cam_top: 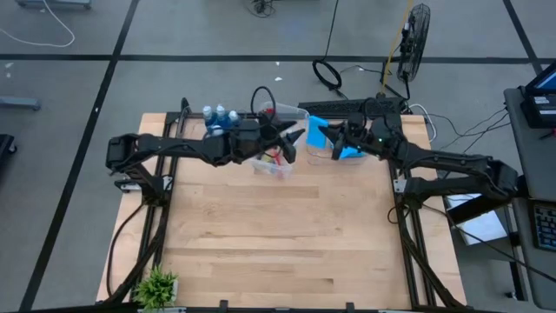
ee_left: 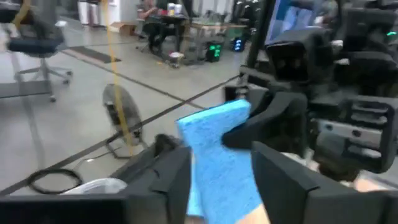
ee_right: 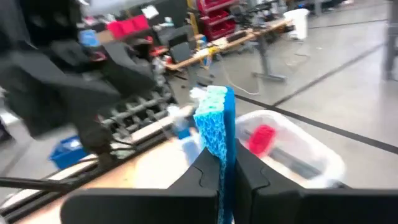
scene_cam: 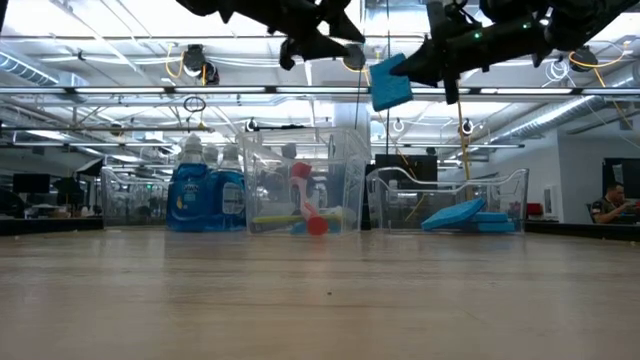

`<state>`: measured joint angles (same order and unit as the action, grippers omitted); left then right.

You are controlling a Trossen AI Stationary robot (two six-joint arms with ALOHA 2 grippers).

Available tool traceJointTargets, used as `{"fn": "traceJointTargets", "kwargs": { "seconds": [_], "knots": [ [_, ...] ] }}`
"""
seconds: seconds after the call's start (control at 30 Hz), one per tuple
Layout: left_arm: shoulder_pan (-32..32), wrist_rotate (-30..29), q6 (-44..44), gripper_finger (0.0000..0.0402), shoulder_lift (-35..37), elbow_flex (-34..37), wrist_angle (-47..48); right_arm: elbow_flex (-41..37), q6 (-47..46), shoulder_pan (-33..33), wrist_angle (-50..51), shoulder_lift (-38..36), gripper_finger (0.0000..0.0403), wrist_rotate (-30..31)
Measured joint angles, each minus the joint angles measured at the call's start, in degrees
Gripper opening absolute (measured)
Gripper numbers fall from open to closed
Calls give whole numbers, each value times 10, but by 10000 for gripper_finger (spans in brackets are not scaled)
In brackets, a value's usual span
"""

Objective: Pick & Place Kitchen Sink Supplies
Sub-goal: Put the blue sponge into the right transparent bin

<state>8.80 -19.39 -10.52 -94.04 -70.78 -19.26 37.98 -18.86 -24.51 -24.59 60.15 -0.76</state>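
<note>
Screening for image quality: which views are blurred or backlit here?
Low view: bright ceiling lights behind, arms in silhouette, held sponge clear. Left wrist view: soft, smeared throughout. Right wrist view: sponge in the right end effector fairly sharp, background blurred. High view: evenly lit.

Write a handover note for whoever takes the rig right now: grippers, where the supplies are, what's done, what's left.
Right gripper: shut on a blue sponge, high above the table's far edge.
Left gripper: fingers apart, clear of that sponge, not gripping.
Soap bottles stand far left beside the bins; brushes lie in the middle bin; more sponges lie in the right bin.
Left: place the held sponge, probably in the right bin.
</note>
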Motion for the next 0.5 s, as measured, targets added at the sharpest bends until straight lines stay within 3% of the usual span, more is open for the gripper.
{"fn": "traceJointTargets", "kwargs": {
  "seconds": [0.23, 0.5],
  "knots": [
    [2, -32, 44, 247, 45, -1, 21, 0, 21, -31, 105, -48, 1, 46],
    [1, -34, 64, 290, 125, 1, 164, 0, 44, -70, 219, -67, 1, 85]
  ]
}}
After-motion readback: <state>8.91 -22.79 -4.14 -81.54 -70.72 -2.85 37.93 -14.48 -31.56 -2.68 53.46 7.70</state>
